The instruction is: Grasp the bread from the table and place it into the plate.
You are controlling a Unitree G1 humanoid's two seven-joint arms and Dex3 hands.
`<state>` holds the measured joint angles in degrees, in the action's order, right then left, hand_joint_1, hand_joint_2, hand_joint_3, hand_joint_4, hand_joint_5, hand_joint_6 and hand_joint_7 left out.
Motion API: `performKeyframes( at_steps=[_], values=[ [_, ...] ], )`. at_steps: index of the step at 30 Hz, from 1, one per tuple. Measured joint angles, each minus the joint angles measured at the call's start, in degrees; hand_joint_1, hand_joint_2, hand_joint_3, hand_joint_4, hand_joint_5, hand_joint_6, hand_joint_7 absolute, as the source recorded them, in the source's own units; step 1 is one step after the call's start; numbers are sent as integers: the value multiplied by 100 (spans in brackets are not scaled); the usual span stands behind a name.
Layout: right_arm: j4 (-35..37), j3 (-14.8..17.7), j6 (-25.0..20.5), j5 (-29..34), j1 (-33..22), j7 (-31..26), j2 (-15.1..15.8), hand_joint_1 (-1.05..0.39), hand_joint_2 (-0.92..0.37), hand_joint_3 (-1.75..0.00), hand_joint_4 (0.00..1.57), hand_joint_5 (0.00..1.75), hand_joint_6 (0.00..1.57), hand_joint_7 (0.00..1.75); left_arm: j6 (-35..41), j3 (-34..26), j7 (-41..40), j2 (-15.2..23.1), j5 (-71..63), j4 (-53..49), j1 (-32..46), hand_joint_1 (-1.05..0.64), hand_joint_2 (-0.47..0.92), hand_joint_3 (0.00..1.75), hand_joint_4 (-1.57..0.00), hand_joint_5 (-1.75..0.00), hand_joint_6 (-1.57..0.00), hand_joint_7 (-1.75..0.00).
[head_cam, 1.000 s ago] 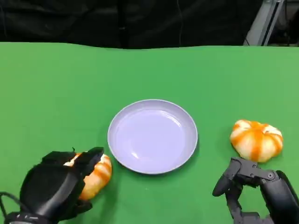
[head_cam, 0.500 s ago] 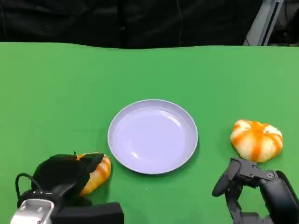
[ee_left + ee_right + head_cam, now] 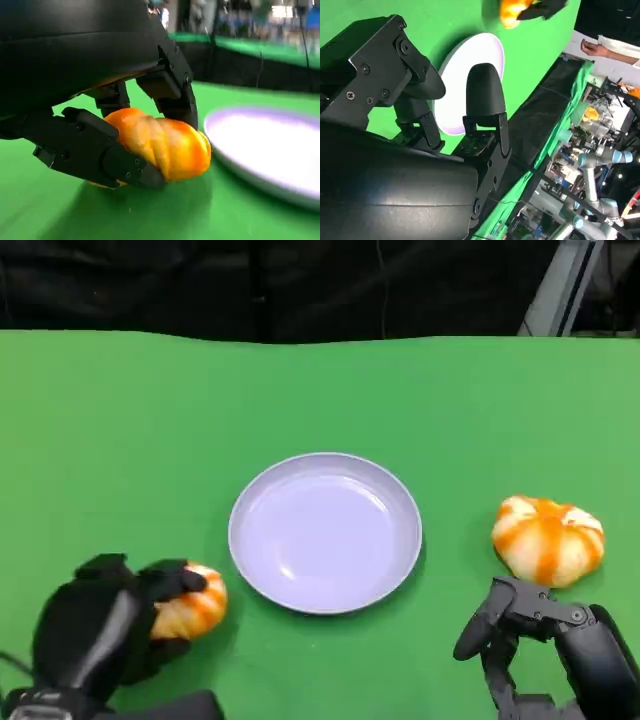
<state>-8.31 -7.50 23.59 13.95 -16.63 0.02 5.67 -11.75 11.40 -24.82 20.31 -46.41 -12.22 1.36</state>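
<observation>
At the near left of the green table [image 3: 120,440], the robot's left hand [image 3: 105,630] wraps a bread roll [image 3: 190,602], orange with pale stripes. In the head view its black fingers [image 3: 175,580] curl over the roll's top and near side, and the roll's right half shows past them, toward the plate. The left wrist view shows the same grip from close in: the roll [image 3: 160,145] sits between the fingers [image 3: 95,152] below it and the fingers above, clamped from both sides, with a shadow on the green cloth under it. Whether the roll rests on the cloth or is just lifted off it cannot be told. The roll lies just beside the plate's near-left rim, not touching it.

The plate [image 3: 250,500], round, shallow and pale lavender, sits at the middle of the table with nothing in it. In the left wrist view its rim [image 3: 235,165] shows blurred beside the held roll.

To the right of the plate, well apart from it, a second bread roll [image 3: 548,538] of the same orange and pale colouring lies on the table. The right hand [image 3: 520,635] rests at the near right, just in front of that roll and not touching it; its fingers are apart and hold nothing. The right wrist view looks past this hand's fingers [image 3: 485,100] across the plate [image 3: 462,70] to the left hand's roll [image 3: 512,10] at the far side, and a person's hand [image 3: 592,47] shows beyond the table's edge.
</observation>
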Motion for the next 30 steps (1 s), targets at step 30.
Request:
performKeyframes(
  at_steps=[30],
  values=[
    [-23,-6,0,23,-42,-5,-46,11,-31,-144,84,160,80,133,-637,505,-574,-525,-21,-211,-1247,-15,34,127,-85,-173,-85,-133]
  ],
)
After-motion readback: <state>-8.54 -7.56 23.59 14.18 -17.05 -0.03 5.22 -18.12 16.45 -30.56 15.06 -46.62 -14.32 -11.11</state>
